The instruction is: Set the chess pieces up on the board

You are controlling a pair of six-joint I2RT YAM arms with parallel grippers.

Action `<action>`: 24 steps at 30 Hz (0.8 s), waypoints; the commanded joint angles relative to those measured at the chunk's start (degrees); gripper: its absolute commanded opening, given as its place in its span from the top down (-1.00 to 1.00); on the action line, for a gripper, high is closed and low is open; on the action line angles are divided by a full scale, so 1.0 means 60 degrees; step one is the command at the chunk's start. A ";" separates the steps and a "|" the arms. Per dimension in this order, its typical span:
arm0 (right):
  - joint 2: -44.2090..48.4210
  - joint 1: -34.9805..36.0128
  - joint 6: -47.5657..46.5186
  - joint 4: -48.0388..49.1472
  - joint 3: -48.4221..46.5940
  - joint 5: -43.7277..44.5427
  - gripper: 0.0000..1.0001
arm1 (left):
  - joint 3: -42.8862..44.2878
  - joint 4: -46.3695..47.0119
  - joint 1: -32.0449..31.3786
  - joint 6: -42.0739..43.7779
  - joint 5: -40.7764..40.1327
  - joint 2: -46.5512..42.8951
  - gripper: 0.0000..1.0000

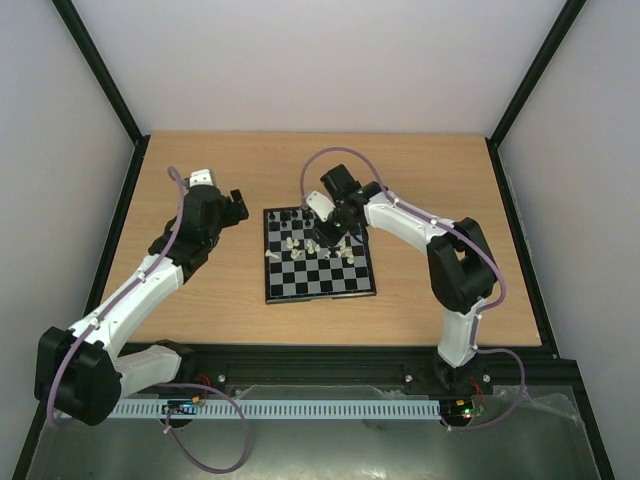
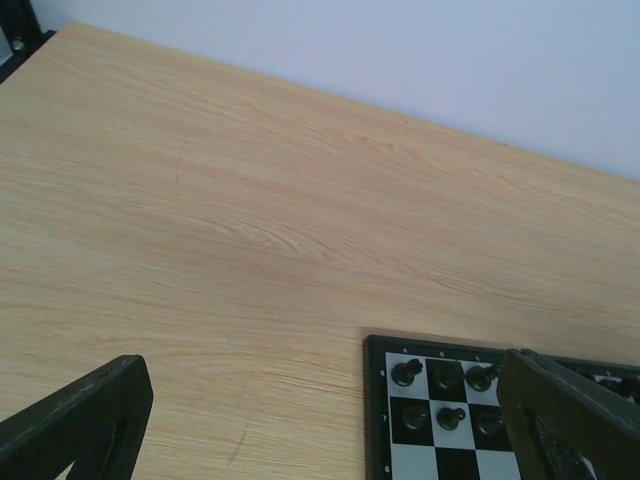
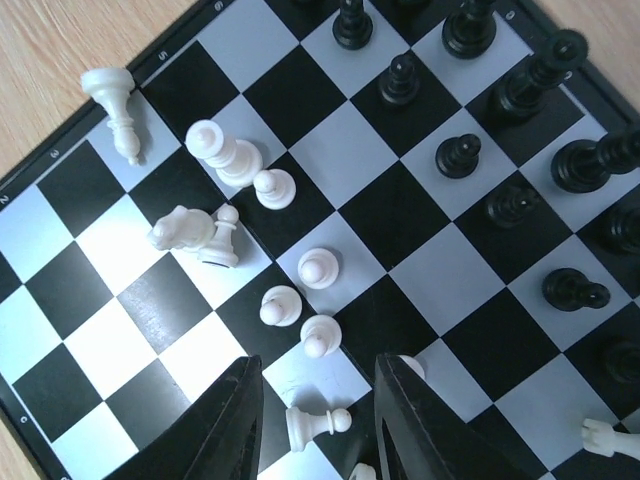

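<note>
The pale, grain-streaked wooden table (image 1: 200,290) carries the small square board (image 1: 300,285) of glossy black and grey-white checks near its middle. The left gripper (image 2: 320,400) hangs spread wide and empty over bare wood, left of the board. The right gripper (image 3: 320,372) hovers over the board, half parted. Its matte black fingers (image 3: 240,420) flank a toppled cream pawn (image 3: 316,424) without touching it. Rounded black pieces (image 3: 458,155) stand toward the far edge.

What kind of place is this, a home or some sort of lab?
Probably a robot lab test cell: two robot arms bolted to a wooden table, plain white walls, a chessboard.
</note>
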State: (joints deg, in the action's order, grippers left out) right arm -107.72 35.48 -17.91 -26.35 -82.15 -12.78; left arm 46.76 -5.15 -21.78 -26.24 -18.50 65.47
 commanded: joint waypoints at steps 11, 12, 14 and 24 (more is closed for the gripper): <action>-0.0327 0.0612 0.0069 -0.0985 -0.0796 0.0039 0.39 | 0.0372 -0.0866 0.0913 -0.0107 0.3218 0.0687 -0.32; -0.0166 0.0574 0.0070 -0.0944 -0.0688 0.0028 0.40 | 0.0456 -0.1071 0.1042 -0.0076 0.3730 0.0973 -0.25; 0.0270 0.0368 0.0111 -0.0857 -0.0339 -0.0134 0.40 | 0.0681 -0.1653 0.1151 0.0038 0.4475 0.1589 -0.12; 0.2887 -0.1391 0.0563 -0.0235 0.1935 -0.1985 0.40 | 0.1716 -0.3379 0.0420 0.1374 0.5225 0.3738 -0.08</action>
State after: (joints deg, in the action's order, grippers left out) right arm -96.97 29.69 -15.79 -27.90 -76.09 -19.55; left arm 53.58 -19.44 -17.28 -22.65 10.55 85.97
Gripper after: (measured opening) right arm 0.300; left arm 0.526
